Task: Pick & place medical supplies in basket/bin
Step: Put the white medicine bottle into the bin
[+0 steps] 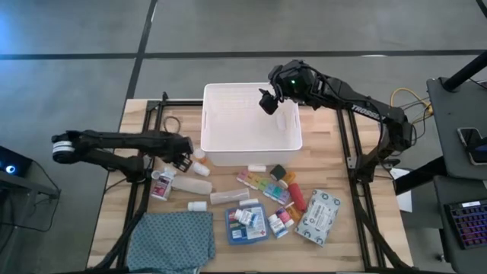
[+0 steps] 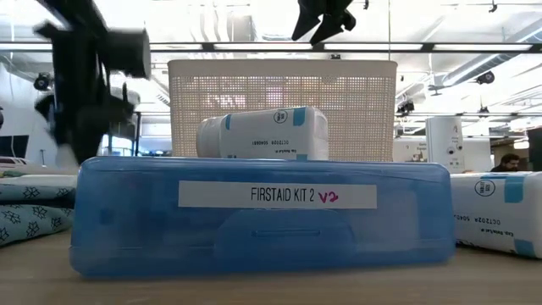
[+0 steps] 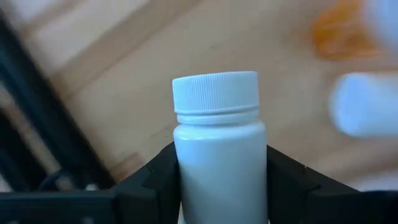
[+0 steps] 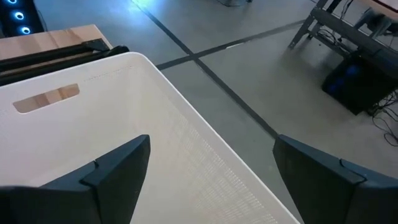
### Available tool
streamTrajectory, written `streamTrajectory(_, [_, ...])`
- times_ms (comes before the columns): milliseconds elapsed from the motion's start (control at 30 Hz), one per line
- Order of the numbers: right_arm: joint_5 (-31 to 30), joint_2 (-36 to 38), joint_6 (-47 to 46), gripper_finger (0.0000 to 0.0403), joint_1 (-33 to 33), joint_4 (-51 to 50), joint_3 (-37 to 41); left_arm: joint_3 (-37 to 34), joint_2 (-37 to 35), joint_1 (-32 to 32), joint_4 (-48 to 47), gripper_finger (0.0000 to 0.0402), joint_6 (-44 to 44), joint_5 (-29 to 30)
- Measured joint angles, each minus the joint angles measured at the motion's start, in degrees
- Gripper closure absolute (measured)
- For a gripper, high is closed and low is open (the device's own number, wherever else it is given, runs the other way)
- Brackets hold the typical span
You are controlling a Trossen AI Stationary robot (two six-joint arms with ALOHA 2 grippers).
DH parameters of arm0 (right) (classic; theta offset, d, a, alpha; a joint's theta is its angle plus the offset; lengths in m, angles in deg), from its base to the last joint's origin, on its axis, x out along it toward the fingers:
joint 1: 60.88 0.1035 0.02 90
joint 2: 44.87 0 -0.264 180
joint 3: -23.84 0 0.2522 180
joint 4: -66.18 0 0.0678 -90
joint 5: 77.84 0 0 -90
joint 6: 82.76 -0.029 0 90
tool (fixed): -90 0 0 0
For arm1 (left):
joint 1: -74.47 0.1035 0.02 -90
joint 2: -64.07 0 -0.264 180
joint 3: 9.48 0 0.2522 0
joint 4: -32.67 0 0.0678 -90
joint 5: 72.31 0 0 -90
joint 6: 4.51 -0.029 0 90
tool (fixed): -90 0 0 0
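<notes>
White bottle (image 3: 219, 149) clamped in left hand (image 1: 183, 154) beside bin (image 1: 215, 144) front rim; right hand (image 1: 268, 101) spread wide, empty, over bin.

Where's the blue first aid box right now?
In the high view the blue first aid box lies on the table's near side, below the white bin, between the teal cloth on its left and the patterned wipes pack on its right.

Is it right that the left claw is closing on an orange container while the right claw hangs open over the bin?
Not quite. In the left wrist view the left claw has a white bottle between its fingers, not an orange container. The rest holds: the right claw hangs open over the bin.
</notes>
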Motion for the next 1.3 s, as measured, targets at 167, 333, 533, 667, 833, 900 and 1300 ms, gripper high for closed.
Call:
streamTrajectory(167, [0.02, 0.01, 0.73, 0.0074, -0.54, 0.07, 0.0, 10.34, -9.75, -1.95, -2.55, 0.0249, 0.56, 6.49])
streamTrajectory(333, [0.07, 0.01, 1.02, 0.0074, -0.57, 0.09, 0.0, 17.9, -15.68, -2.25, 4.43, 0.025, -4.56, 20.03])
streamTrajectory(533, [0.1, 0.0, 1.53, 0.0074, -0.57, 0.11, 0.0, 20.79, -14.46, -2.15, 30.52, 0.0246, -23.97, 20.14])
streamTrajectory(667, [0.11, 0.01, 1.46, 0.0074, -0.57, 0.04, 0.0, 24.8, -8.91, -2.0, 34.05, 0.0248, -31.37, 18.79])
streamTrajectory(833, [0.13, 0.0, 1.05, 0.0074, -0.01, -2.44, 0.0, 31.44, 1.49, -0.35, 33.59, 0.0248, -39.91, 5.77])
streamTrajectory(900, [0.06, 0.02, 1.01, 0.0074, 0.51, -5.03, 0.0, 34.2, 5.93, 0.47, 33.76, 0.0248, -42.64, 4.02])
streamTrajectory(1300, [-10.51, 1.75, -9.71, 0.0074, 3.98, -25.06, 0.0, 51.61, 29.46, 11.86, 28.11, 0.0234, -51.47, -14.08])
